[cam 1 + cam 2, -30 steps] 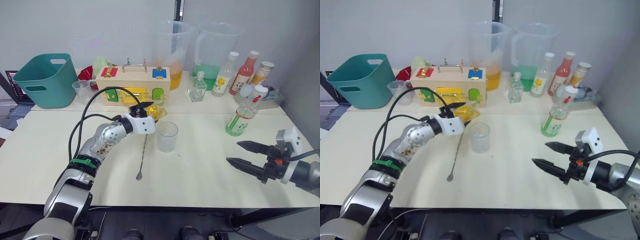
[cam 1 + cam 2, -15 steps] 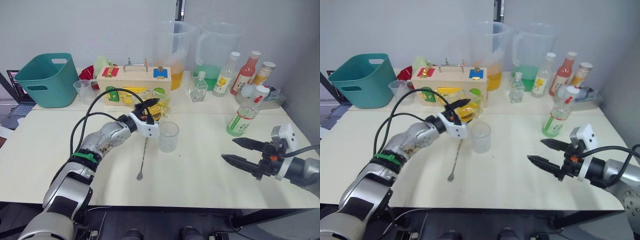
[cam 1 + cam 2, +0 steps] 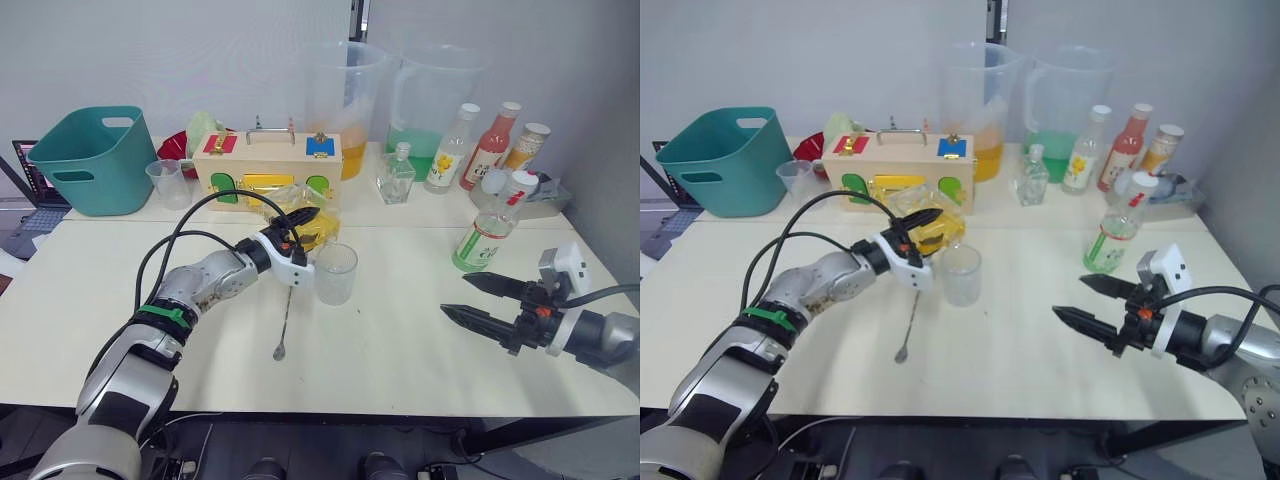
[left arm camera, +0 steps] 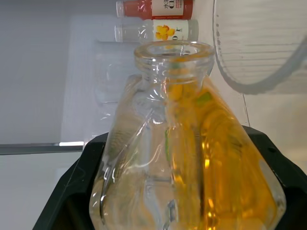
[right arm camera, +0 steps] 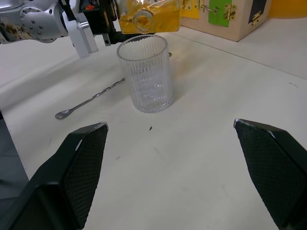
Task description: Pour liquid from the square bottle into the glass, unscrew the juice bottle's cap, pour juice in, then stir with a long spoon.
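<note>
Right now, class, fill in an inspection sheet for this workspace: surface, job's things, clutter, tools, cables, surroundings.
Surface: pale table, dry where visible.
Job's things: square bottle tilted, neck toward the glass, yellow liquid inside; glass looks empty; long spoon lying flat beside the glass; juice bottle upright, cap on.
Clutter: wooden box, teal bin, two large jugs, several bottles at the back.
Tools: left tool shut on the square bottle; right tool open, holding nothing.
Cables: black cable looping over the left arm.
Surroundings: plain wall; laptop at the left edge.
</note>
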